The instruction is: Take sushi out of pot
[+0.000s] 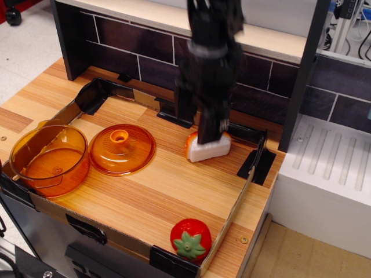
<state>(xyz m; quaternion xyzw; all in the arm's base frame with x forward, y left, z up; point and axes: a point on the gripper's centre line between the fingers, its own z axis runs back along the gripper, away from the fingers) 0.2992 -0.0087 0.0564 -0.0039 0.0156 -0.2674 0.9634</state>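
The sushi (pixel 210 152), a white rice block with an orange layer at its back, lies flat on the wooden board at the back right, outside the pot. My gripper (pixel 210 134) hangs just above it, blurred. Its dark fingers (pixel 208 124) reach down to the sushi's top and look spread and loose rather than clamped. The pot (pixel 58 176), a translucent orange bowl, stands empty at the front left, far from the gripper.
The orange domed lid (pixel 122 149) with a knob lies next to the pot. A red strawberry (pixel 191 238) sits at the front edge. A low cardboard wall (pixel 243 191) with black tape rims the board. A dark tiled backsplash (pixel 133 40) stands behind; a white block (pixel 330 174) stands to the right.
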